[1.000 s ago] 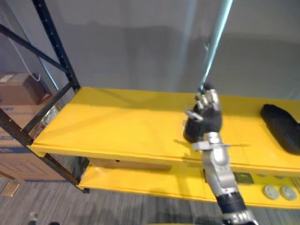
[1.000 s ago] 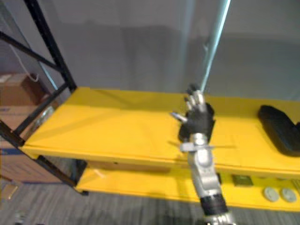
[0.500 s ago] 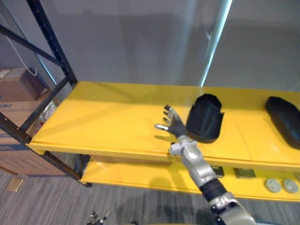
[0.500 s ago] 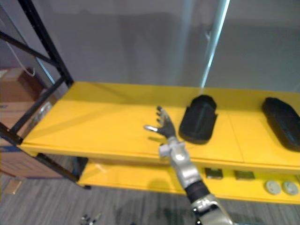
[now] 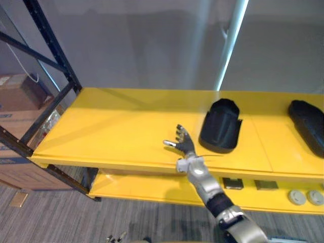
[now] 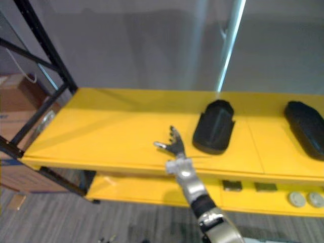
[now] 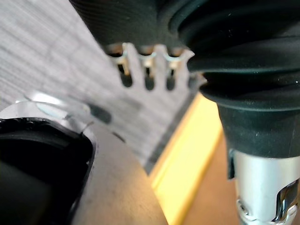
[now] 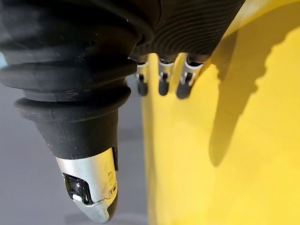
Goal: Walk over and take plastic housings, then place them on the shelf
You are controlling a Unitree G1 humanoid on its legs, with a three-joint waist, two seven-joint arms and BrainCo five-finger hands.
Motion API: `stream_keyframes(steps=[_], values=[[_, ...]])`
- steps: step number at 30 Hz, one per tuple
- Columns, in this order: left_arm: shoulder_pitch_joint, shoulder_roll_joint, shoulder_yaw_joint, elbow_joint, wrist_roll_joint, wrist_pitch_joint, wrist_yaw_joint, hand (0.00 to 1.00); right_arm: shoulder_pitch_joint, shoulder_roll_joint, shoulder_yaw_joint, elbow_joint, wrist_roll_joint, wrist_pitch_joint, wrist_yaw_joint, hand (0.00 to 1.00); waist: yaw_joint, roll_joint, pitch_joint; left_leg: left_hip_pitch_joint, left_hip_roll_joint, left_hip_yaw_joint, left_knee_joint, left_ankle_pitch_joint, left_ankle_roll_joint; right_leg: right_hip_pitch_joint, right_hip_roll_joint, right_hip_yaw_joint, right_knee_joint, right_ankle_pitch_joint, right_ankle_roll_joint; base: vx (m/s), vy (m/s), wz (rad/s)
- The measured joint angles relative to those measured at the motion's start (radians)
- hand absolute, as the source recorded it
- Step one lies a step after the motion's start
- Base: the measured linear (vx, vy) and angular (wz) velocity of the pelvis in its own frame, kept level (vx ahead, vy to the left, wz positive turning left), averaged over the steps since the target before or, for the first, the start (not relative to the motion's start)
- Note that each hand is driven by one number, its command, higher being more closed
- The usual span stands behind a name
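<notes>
A black plastic housing [image 5: 221,127] lies on the yellow shelf [image 5: 116,131], right of the middle. My right hand [image 5: 182,144] is open just left of it, over the shelf's front part, apart from the housing and holding nothing. In the right wrist view its straight fingers [image 8: 161,77] hang above the yellow board. A second black housing [image 5: 308,124] rests at the shelf's far right end. In the left wrist view my left hand [image 7: 147,65] hangs open and empty above the grey floor by the shelf's yellow edge.
Black rack uprights and braces [image 5: 50,48] stand at the left, with cardboard boxes [image 5: 15,96] behind them. A lower yellow shelf [image 5: 152,195] holds small parts and round discs [image 5: 304,196]. A pale pole [image 5: 230,45] rises behind the upper shelf.
My right hand came down from above the housing, which already lay on the shelf. The hand drew back left and toward the front edge. The camera shifted a little.
</notes>
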Motion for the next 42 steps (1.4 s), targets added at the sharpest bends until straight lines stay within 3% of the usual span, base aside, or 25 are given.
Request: stream_keyframes(steps=[6,13,26,35,39,42], values=[[-0.006,0.010,-0.030,0.001,0.002,0.009,0.002,0.00,-0.011,0.026,-0.040,0.023,-0.030,0.010,-0.108,0.00,-0.001,-0.001,0.001,-0.001,0.000,0.000,0.000,0.000,-0.001,0.003,0.001,-0.001,-0.008,0.001,0.001,0.00,0.000,0.00],[-0.010,0.010,-0.031,0.001,0.001,0.019,0.002,0.00,-0.013,0.031,-0.092,0.023,-0.034,0.007,-0.129,0.00,-0.001,-0.003,0.003,0.004,0.000,0.002,0.000,-0.004,-0.006,0.011,0.003,-0.001,-0.019,0.003,0.003,0.00,0.000,0.00],[-0.018,0.010,-0.040,0.001,0.002,0.021,0.010,0.00,-0.014,0.031,-0.171,0.018,-0.058,0.011,-0.253,0.00,-0.003,-0.001,0.010,0.013,0.001,0.007,-0.001,-0.007,-0.007,0.020,0.004,0.003,-0.020,0.002,0.003,0.00,0.001,0.00],[-0.022,0.013,-0.049,0.001,0.002,0.022,0.017,0.00,-0.014,0.025,-0.179,0.004,-0.060,-0.011,-0.238,0.00,-0.007,0.002,0.021,0.017,0.006,0.030,-0.001,-0.012,-0.011,0.011,0.009,0.025,-0.020,0.003,0.002,0.00,0.006,-0.07],[-0.023,0.013,-0.050,0.001,0.002,0.022,0.020,0.00,-0.013,0.021,-0.179,0.004,-0.059,-0.032,-0.175,0.00,-0.009,0.003,0.023,0.024,0.007,0.031,0.000,-0.012,-0.011,0.012,0.009,0.025,-0.020,0.003,0.002,0.00,0.000,0.00],[-0.028,0.014,-0.051,0.001,0.002,0.022,0.020,0.00,-0.006,0.017,-0.167,0.004,-0.063,-0.073,-0.076,0.00,-0.009,0.002,0.033,0.031,0.007,0.031,-0.001,-0.013,-0.012,0.020,0.009,0.025,-0.020,0.003,0.002,0.00,0.000,0.00]])
